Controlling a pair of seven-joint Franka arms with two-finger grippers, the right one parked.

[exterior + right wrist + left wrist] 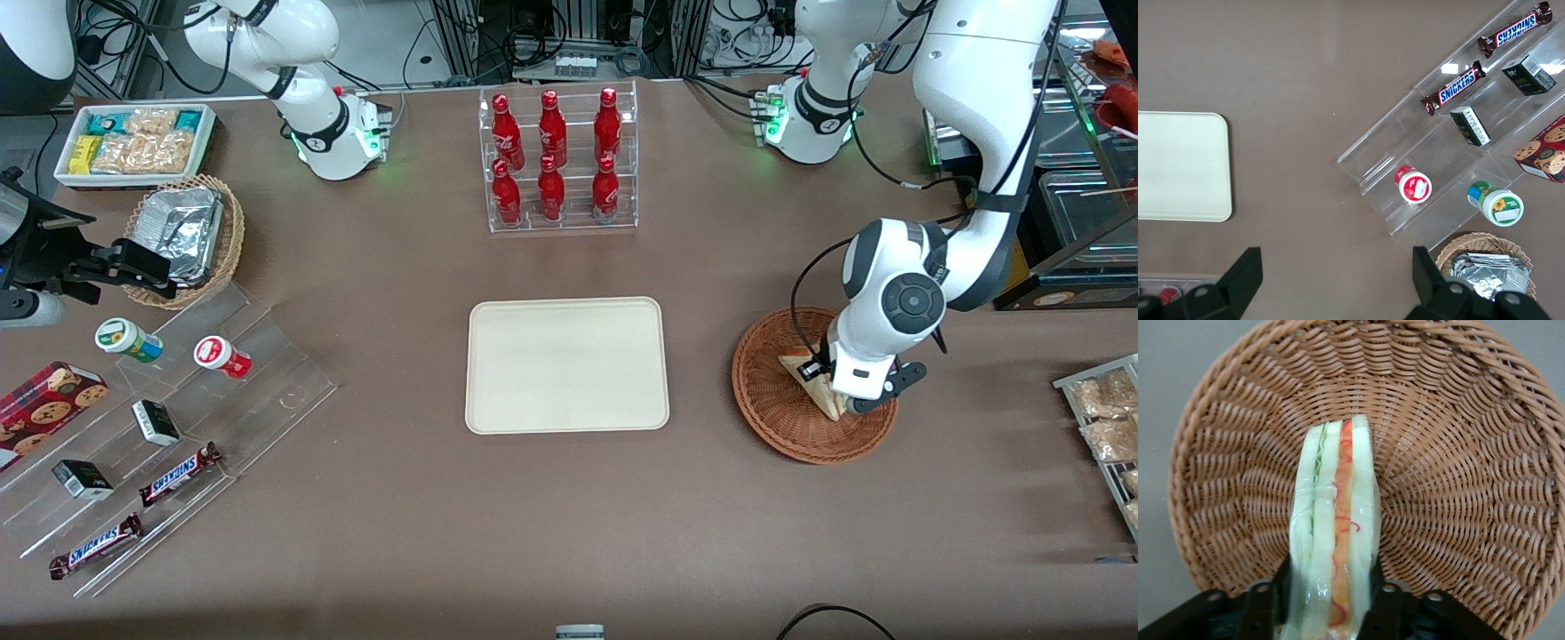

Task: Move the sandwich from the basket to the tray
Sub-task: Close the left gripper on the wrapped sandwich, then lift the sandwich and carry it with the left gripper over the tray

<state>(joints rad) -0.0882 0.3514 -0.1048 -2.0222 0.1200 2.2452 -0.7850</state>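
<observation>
The sandwich (811,377), a pale bread wedge with orange and green filling (1335,533), stands on edge in the reddish-brown wicker basket (782,431) toward the working arm's end of the table. My left gripper (840,402) is above the basket (1465,487). Its black fingers (1382,603) press against both bread faces of the sandwich, so it is shut on it. The wedge's upper edge is partly hidden by the gripper. The cream tray (566,364) lies flat and bare at the table's middle, beside the basket, and also shows in the right wrist view (1178,167).
A clear rack of red bottles (556,160) stands farther from the front camera than the tray. A stepped acrylic shelf (267,391) with snacks, a tan basket of foil containers (191,236) and a white snack box (133,142) lie toward the parked arm's end. Bagged snacks (1107,418) sit beside the wicker basket.
</observation>
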